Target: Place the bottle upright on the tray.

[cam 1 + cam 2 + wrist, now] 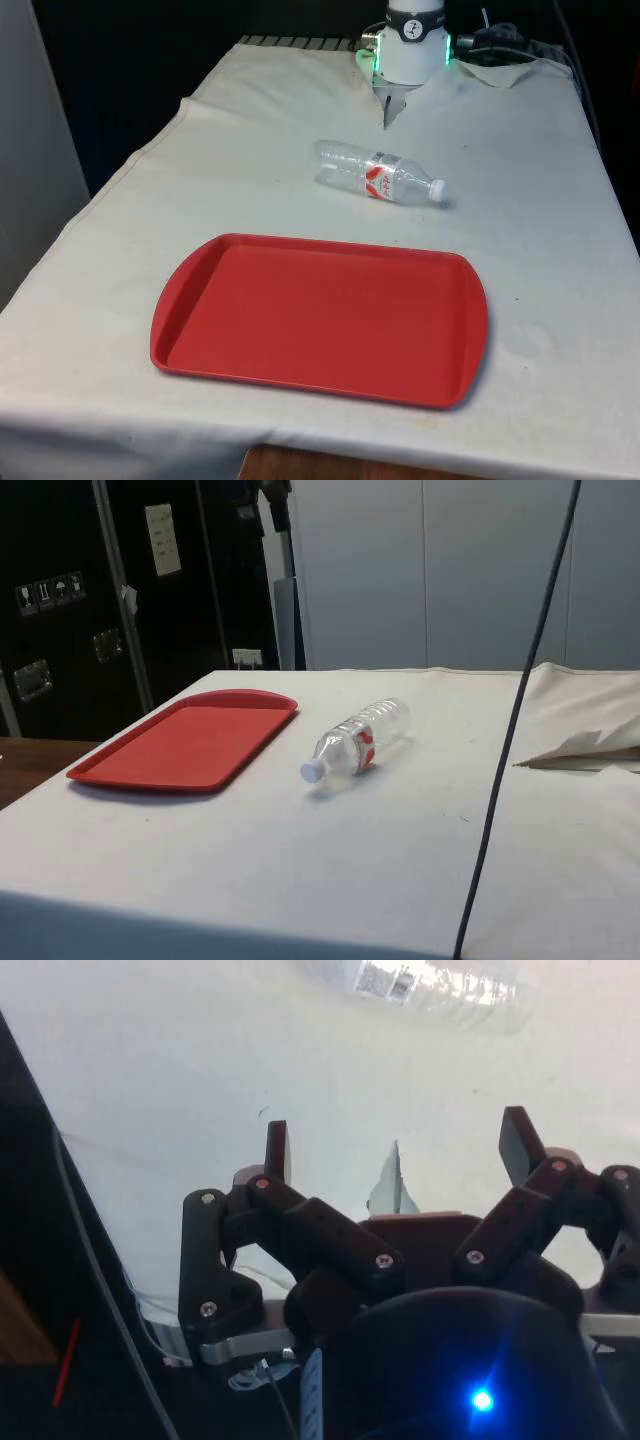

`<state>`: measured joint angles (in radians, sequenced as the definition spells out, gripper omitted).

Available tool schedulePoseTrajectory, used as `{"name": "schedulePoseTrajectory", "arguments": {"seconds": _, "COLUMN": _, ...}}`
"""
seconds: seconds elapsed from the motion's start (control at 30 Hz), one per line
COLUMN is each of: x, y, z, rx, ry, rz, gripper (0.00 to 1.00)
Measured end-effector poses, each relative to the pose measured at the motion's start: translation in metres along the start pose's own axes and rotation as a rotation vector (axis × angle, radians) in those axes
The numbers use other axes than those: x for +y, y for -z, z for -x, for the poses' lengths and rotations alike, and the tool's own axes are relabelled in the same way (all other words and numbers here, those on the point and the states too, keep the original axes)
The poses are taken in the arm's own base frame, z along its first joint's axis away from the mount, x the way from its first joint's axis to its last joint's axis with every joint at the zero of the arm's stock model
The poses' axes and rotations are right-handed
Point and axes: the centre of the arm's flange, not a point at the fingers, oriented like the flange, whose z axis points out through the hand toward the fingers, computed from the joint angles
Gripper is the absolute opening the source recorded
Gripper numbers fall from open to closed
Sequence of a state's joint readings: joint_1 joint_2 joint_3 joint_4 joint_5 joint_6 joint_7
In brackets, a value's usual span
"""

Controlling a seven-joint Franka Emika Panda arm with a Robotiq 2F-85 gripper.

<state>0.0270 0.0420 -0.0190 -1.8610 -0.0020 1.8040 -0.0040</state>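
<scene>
Where the surface [540, 260] comes nearest in the front view, a red tray [320, 318] lies flat on the white cloth with nothing in it. Beyond it, well apart from its far rim, the bottle [378, 174] lies on its side, clear with a red label, its white cap [437, 189] pointing to the front view's right. In the side view the bottle [358, 739] rests just beside the tray [190, 740], cap towards the camera. Farther back, in the wrist view, the tool [395, 1150] holds its fingers wide apart above the cloth, gripping nothing, the bottle [430, 985] lying ahead of it.
</scene>
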Motion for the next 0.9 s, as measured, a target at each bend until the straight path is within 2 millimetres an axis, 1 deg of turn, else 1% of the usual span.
{"name": "schedulePoseTrajectory", "arguments": {"seconds": 0.9, "x": -0.022, "y": -0.004, "z": 0.041, "rx": -0.018, "ry": 0.031, "rz": 0.005, "gripper": 1.00}}
